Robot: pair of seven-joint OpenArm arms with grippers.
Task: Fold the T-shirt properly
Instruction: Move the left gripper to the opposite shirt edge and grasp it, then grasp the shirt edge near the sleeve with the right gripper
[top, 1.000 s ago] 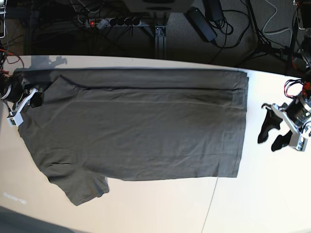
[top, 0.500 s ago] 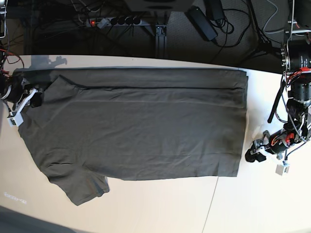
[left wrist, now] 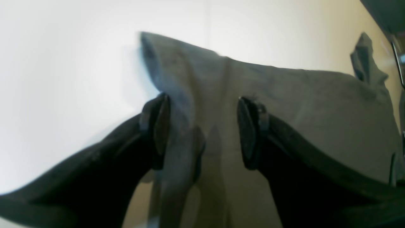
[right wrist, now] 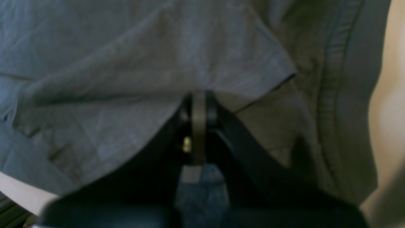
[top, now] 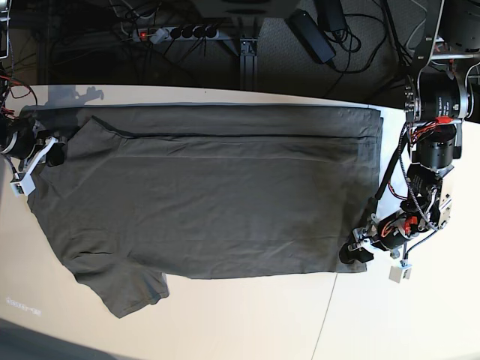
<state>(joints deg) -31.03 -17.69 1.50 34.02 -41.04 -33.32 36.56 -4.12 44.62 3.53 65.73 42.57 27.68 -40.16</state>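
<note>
Base view shows the T-shirt [top: 210, 195] spread flat on the tabletop [top: 247, 322], its long axis running from one tool to the other. The left tool [left wrist: 202, 129], jaws apart, straddles the hem corner directly ahead of it. The right tool [right wrist: 198, 104] is clamped on the collar-end fabric.

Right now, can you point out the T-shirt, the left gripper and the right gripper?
T-shirt [top: 210, 202], base view, middle of the body.
Left gripper [left wrist: 202, 129], left wrist view, midway between its open fingertips.
Right gripper [right wrist: 198, 107], right wrist view, its shut fingertips.
</note>
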